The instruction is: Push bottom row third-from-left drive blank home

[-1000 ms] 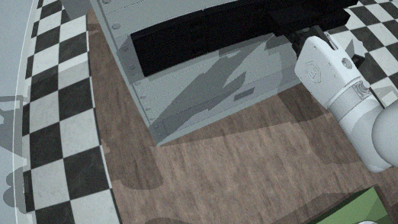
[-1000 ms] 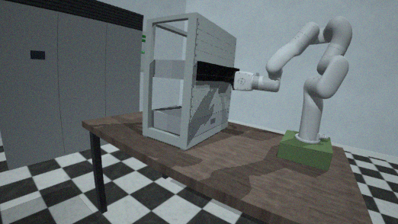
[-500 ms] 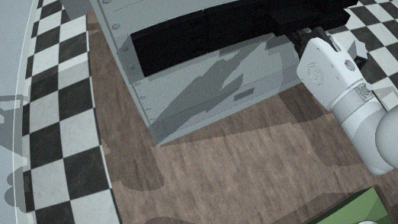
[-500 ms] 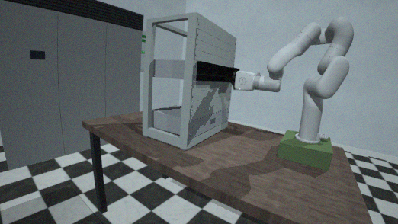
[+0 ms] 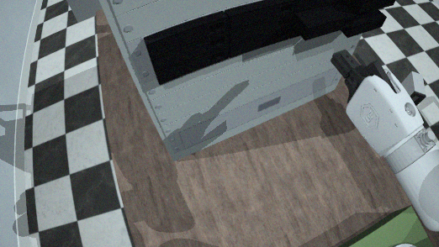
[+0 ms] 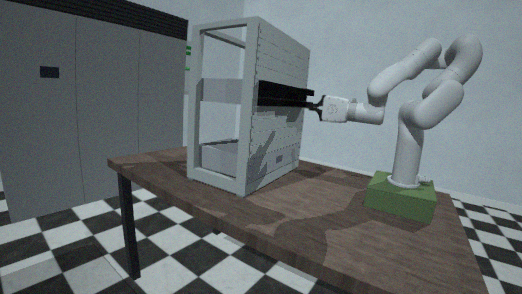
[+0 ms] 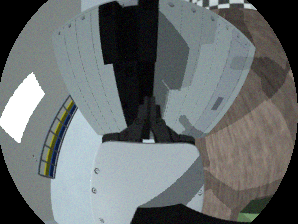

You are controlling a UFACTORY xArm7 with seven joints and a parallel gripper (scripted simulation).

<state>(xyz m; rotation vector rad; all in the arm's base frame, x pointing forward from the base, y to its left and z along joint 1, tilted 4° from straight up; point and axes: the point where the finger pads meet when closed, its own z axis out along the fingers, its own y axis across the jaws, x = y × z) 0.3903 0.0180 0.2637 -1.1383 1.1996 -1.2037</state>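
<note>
Rack [image 6: 248,150] on table [image 6: 350,250]; arm base [image 6: 380,202] right; hand [image 6: 317,107] before chassis [image 6: 280,93].
</note>
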